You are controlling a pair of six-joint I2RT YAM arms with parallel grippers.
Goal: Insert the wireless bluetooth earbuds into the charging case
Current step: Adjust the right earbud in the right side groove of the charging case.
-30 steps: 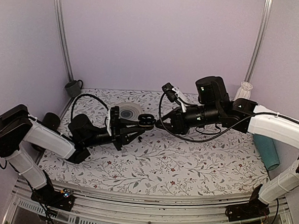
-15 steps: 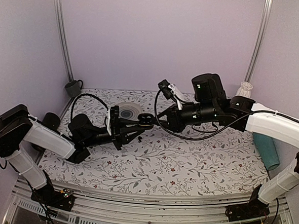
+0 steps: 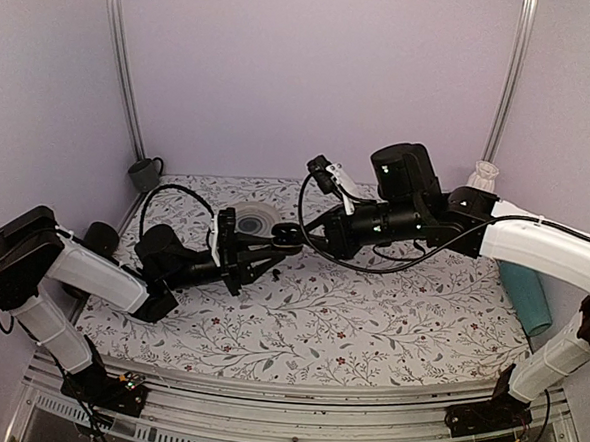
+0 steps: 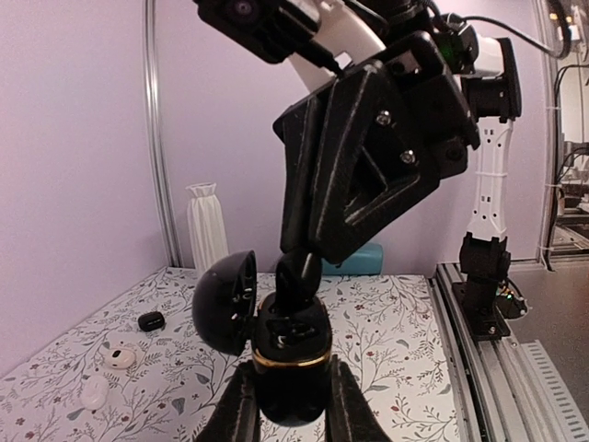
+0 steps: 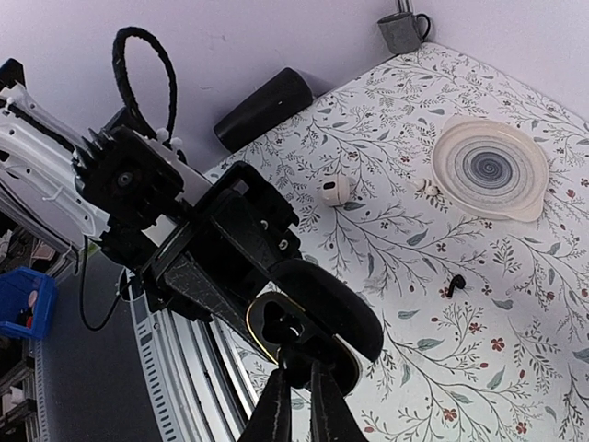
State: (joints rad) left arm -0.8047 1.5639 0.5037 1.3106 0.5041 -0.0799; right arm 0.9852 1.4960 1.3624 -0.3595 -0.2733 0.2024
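left jaws hold the open charging case (image 4: 293,359) in the air, right jaws at its mouth.
left jaws clenched on the case body, lid (image 4: 225,304) hinged open, case raised over the middle of the table (image 3: 369,326). right jaws pinched shut, tips down in the case opening; can't tell if they pinch anything. one small black earbud (image 5: 454,284) lies on the table, near the plate (image 5: 492,170).
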